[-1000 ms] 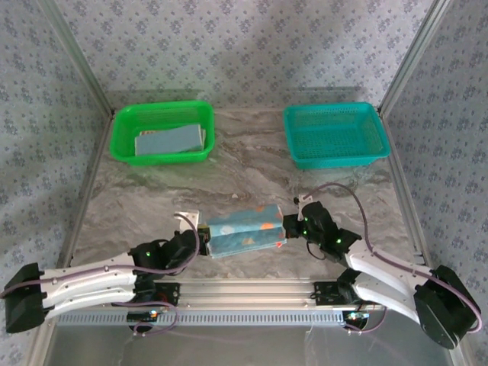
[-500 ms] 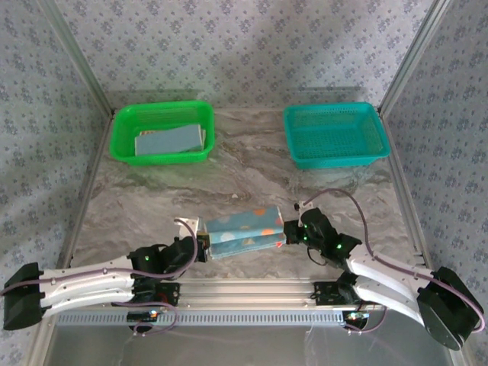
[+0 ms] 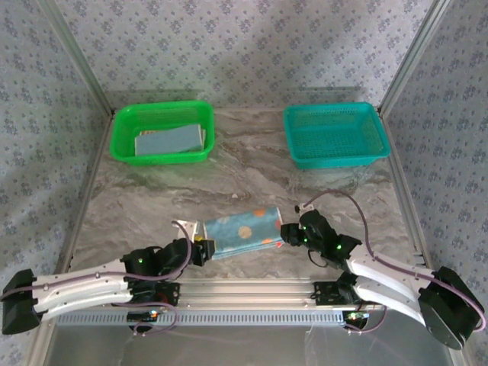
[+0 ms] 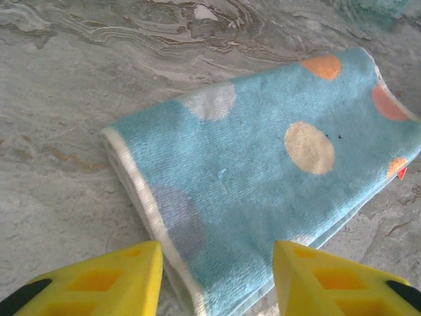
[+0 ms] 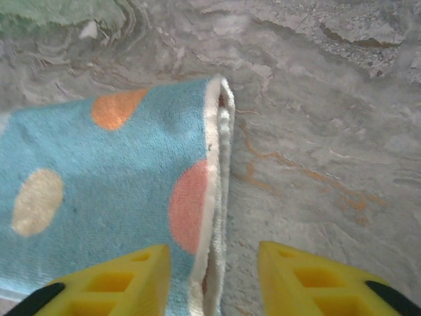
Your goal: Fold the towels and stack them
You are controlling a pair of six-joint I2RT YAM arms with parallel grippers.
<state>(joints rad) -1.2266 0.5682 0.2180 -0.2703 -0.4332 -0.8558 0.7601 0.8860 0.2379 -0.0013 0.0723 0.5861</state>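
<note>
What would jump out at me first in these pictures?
A spotty blue towel lies folded at the front middle of the table, with the left gripper and right gripper open at its two ends. At the back sit a bright green basket on the left, with a folded blue cloth inside, and a teal basket on the right.

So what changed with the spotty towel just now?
Both tools let go. The left tool and right tool had been pinching the ends of the spotted towel; now their jaws stand apart. The towel sank flat, folded, onto the table, and the left tool slid back toward the near edge. The green basket with its folded towels and the teal basket stayed put.
</note>
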